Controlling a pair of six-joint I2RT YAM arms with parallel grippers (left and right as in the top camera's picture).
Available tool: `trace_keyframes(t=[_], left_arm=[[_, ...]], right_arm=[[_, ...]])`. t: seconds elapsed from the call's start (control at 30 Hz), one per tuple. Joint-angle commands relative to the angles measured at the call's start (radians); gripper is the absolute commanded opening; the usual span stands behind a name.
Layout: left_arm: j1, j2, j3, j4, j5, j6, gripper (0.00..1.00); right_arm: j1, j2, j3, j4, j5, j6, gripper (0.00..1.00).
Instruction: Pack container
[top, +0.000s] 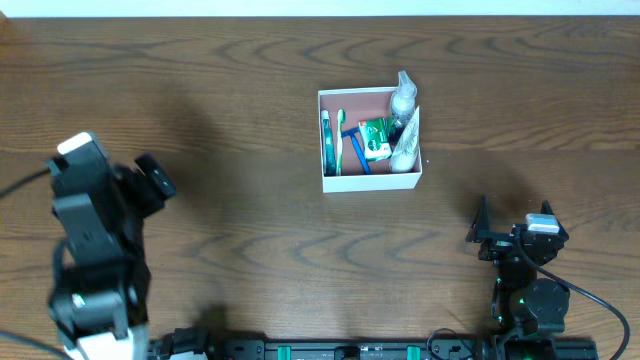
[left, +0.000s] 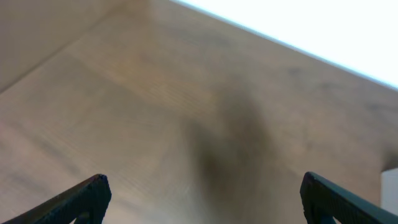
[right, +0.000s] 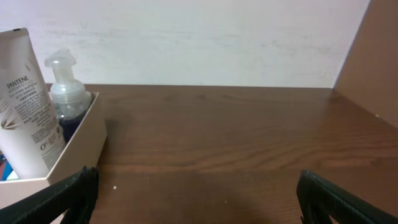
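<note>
The container is a square white box with a pink inside, standing right of the table's middle. In it lie a teal toothbrush, a green toothbrush, a blue razor and a green packet. A white Pantene tube and a clear pump bottle lean at its right side. My left gripper is open far to the left of the container, over bare wood. Open as well, my right gripper sits near the front right, with the container wall just past its left finger.
The dark wooden table stretches around the container. A pale wall runs behind the table's far edge. The arm bases stand along the front edge.
</note>
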Motion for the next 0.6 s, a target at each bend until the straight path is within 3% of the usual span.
trace_keyframes(t=[0.0,0.27,0.57], left_arm=[[-0.040,-0.138,-0.139,0.082,-0.005,0.025,0.98],[-0.076,-0.443,-0.446,0.298,-0.005,0.026,0.98],[-0.076,-0.626,-0.637,0.424,0.005,0.047,0.98]], right_arm=[[0.011,-0.006,-0.002,-0.005,-0.003,-0.007,0.99],[0.011,-0.006,-0.002,-0.005,-0.003,-0.007,0.99],[0.011,-0.006,-0.002,-0.005,-0.003,-0.007,0.99]])
